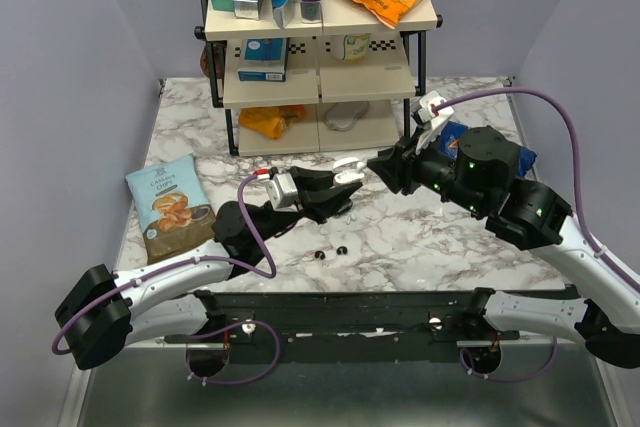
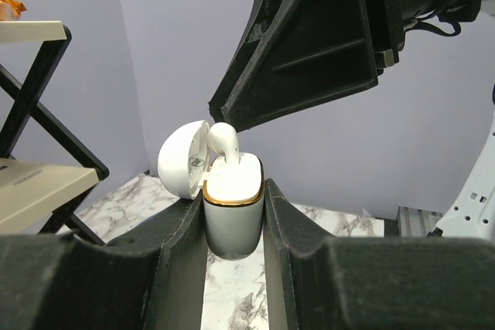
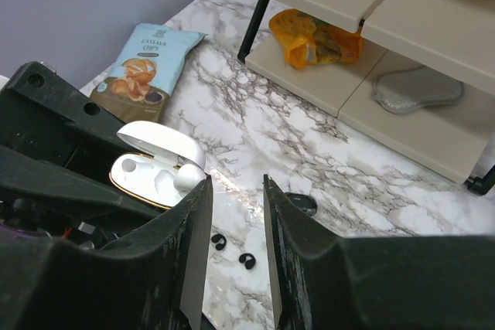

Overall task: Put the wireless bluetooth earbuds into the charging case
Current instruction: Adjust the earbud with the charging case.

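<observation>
My left gripper is shut on a white charging case, held upright above the table with its lid flipped open. A white earbud stands in one slot, sticking up; the other slot shows empty. My right gripper hangs open just above and beside that earbud, with nothing between its fingers. Two tiny black buds lie on the marble below, seen also between the right fingers. A small black oval case lies near them.
A shelf rack with boxes and snack bags stands at the back; an orange packet and a pale grey oval thing lie on its bottom shelf. A cassava chips bag lies at the left. A blue packet lies behind the right arm.
</observation>
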You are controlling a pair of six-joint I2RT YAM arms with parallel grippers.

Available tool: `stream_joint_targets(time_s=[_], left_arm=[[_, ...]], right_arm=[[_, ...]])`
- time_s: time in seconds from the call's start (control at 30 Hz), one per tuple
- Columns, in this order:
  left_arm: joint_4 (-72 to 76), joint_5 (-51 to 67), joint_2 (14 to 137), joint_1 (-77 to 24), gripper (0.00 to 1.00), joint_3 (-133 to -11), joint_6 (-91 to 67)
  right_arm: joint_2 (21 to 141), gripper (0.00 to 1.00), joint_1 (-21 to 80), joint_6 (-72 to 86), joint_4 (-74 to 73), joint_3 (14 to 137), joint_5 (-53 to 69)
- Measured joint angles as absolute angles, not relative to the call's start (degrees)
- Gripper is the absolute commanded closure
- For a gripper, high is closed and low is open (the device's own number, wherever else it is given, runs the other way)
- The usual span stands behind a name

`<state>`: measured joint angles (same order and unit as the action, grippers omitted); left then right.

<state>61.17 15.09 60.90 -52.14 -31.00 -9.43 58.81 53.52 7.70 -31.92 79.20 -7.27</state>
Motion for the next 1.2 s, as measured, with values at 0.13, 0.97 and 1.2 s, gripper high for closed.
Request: stream_joint_targets(time_s=[0.13,0.97,1.2], left_arm=[[61.19,15.11,60.90,-52.14,1.00,-31.00,-9.45],[61.01,15.11,61.39,-52.14,1.00,-31.48,-9.26],[60.58,15.18,62.11,-52.12,1.00,-32.23,-9.23]], right_arm=[[58.81,0.59,53.52,8.01,-31.94,78.67,-8.10],[58.81,0.58,54.46,7.90,-31.73,78.54,-1.89],[57.41,0.55,54.83,8.05,-31.16,77.03,-2.33]])
